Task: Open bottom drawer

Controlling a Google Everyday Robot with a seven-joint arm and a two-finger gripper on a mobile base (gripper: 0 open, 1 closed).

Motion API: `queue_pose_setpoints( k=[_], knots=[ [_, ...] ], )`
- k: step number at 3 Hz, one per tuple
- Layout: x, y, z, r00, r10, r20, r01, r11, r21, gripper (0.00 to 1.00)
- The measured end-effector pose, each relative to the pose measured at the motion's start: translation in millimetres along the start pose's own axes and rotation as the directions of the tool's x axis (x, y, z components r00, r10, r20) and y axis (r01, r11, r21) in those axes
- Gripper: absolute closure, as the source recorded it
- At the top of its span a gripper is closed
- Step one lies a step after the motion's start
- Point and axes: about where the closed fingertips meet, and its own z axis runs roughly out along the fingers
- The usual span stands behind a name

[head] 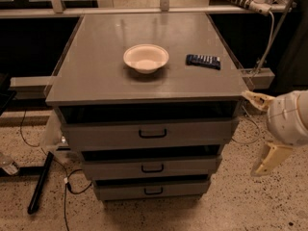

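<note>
The bottom drawer (153, 190) sits lowest in the cabinet (96, 81), pushed in, its front facing the camera, its long axis running left to right. The gripper (251, 134) hangs right of the cabinet, fingers (267, 159) spread apart, holding nothing.

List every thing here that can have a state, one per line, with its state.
Bottom drawer: shut, handle untouched.
Middle drawer: shut.
Top drawer: shut.
Bowl: upright, empty, on the cabinet top.
Dark flat object: lying flat, right of the bowl, apart from it.
Gripper: open, holding nothing, right of the cabinet, touching no drawer.
</note>
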Motion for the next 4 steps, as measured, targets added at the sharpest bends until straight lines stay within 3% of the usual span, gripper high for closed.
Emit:
queue_pose_setpoints(
  k=[1, 2, 3, 4],
  knots=[
    [18, 5, 45, 0.999, 0.023, 0.048, -0.024, 0.9996, 0.015, 0.00],
    [18, 5, 45, 0.999, 0.023, 0.048, -0.024, 0.9996, 0.015, 0.00],
    [17, 28, 80, 0.997, 0.034, 0.072, -0.032, 0.9988, -0.036, 0.00],
    [26, 63, 136, 0.995, 0.038, 0.097, -0.029, 0.9955, -0.090, 0.00]
  ],
)
